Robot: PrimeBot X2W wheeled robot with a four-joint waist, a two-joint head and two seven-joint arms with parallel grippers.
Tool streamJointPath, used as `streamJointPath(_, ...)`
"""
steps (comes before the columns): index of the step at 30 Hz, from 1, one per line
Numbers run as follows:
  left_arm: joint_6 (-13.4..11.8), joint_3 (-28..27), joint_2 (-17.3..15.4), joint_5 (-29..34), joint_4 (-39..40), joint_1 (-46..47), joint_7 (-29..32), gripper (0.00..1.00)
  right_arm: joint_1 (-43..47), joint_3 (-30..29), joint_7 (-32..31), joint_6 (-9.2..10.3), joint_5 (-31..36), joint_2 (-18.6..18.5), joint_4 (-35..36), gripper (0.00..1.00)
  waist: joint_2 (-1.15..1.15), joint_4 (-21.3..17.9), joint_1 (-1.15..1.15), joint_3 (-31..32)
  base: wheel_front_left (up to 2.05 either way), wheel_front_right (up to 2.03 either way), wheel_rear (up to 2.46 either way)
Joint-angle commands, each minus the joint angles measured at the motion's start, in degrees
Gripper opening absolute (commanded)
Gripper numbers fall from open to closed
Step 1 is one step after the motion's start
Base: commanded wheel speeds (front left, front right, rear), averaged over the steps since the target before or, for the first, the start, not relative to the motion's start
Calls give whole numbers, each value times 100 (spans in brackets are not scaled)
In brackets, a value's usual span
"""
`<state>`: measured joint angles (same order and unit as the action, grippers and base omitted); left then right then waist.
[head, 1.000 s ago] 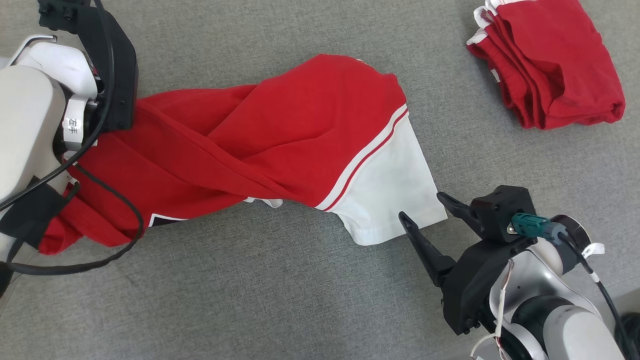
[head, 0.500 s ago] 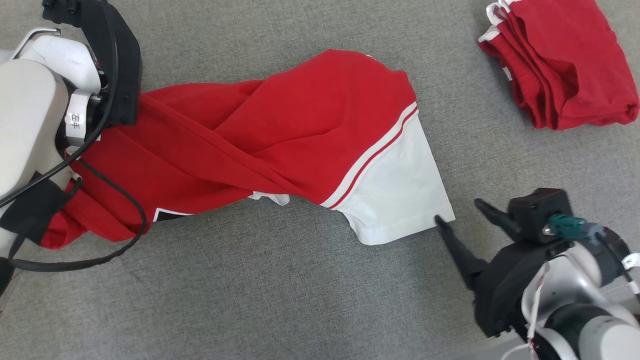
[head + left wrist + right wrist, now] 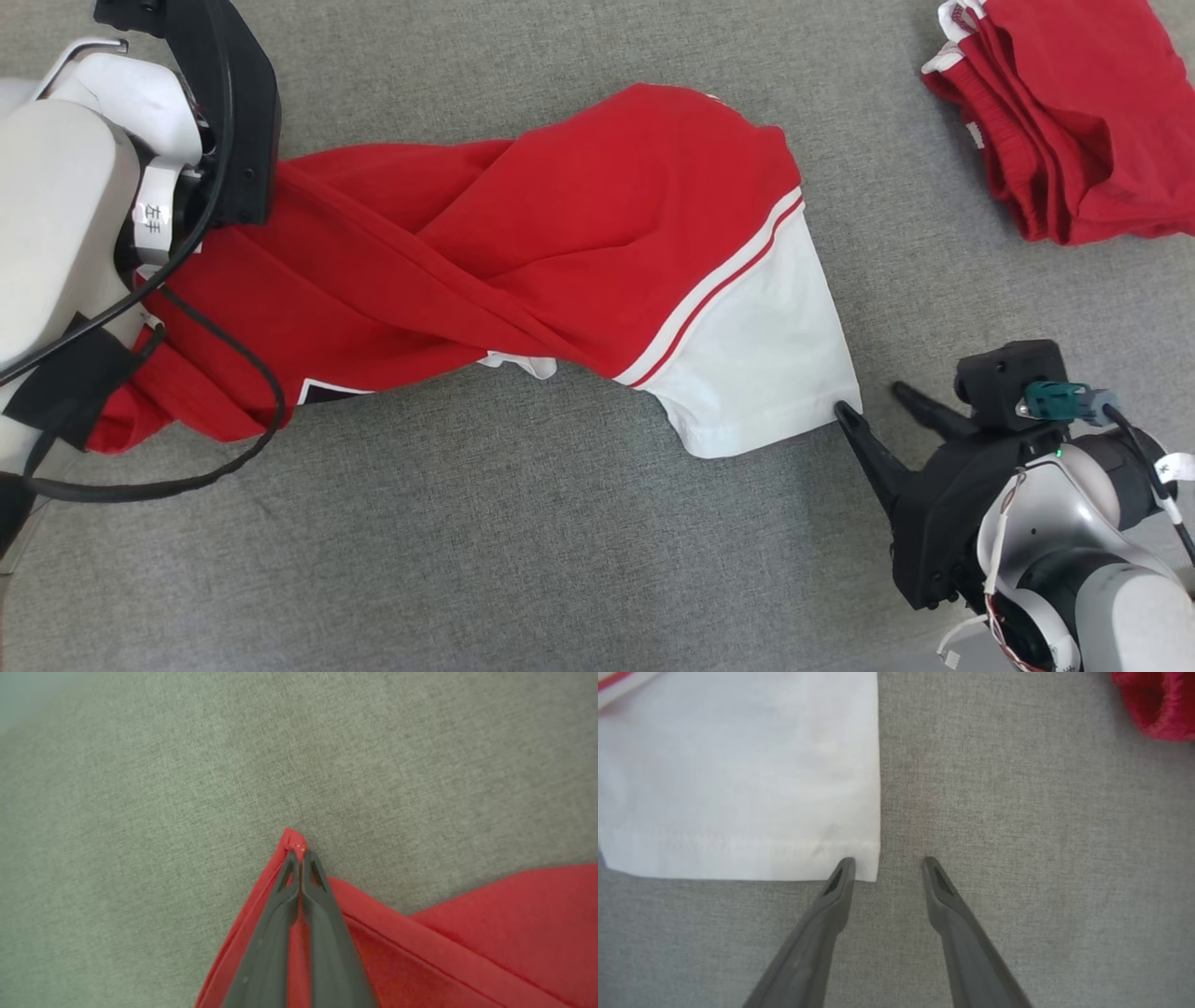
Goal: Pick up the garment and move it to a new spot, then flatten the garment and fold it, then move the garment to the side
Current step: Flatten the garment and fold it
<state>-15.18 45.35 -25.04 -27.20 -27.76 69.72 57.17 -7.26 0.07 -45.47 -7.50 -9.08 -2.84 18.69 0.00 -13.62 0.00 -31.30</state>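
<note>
Head view: our red-and-white jersey (image 3: 560, 233) lies twisted across the grey bench (image 3: 560, 560). It's soft and floppy, we reckon, so corners are the handles. Left wrist view: left end effector (image 3: 299, 856) clamped on a red hem corner. Right wrist view: right end effector (image 3: 888, 860) apart, flanking the white corner.

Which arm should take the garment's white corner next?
Right. The right arm's fingers stand open at the garment's white corner; the left arm's fingers are shut on its red edge.
</note>
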Motion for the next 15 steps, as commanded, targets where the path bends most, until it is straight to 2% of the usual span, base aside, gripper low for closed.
streamJointPath(1, -7, 23, -28, -41, -60, -2, -10, 0, -14, 26, -40, -1, -47, -13, -48, 67, 0, 18, 0, -12, 0, 0, 0)
streamJointPath(3, -1, 30, -14, -72, -86, -10, 4, 0, 10, 79, -75, -1, -60, -13, -103, 48, 0, 37, 0, -16, 0, 0, 0)
streamJointPath(4, 2, 33, -9, -79, -88, -6, -9, 0, 12, 84, -78, -1, -54, -13, -117, 42, 0, 45, 0, -18, 0, 0, 0)
streamJointPath(8, -18, 47, -29, -43, -94, 18, -101, 0, -73, 36, -12, 0, -28, -13, -176, 40, 0, 63, 0, -28, 0, 0, 0)
streamJointPath(10, -23, 42, -35, -52, -112, 22, -137, 0, -110, 25, -3, 0, -16, -13, -209, 29, 0, 72, 0, -30, 0, 0, 0)
streamJointPath(12, -27, 49, -27, -76, -138, 12, -117, 0, -136, 19, 34, 0, -39, -13, -252, 11, 0, 82, 0, -25, 0, 0, 0)
streamJointPath(14, -42, 50, -4, -84, -138, -6, -159, 0, -150, 4, 44, 0, -37, -13, -297, 0, 0, 97, 0, -14, 0, 0, 0)
streamJointPath(15, -43, 50, 6, -96, -139, -18, -174, 0, -158, -1, 47, 1, -35, -14, -313, 0, 0, 105, 0, -8, 0, 0, 0)
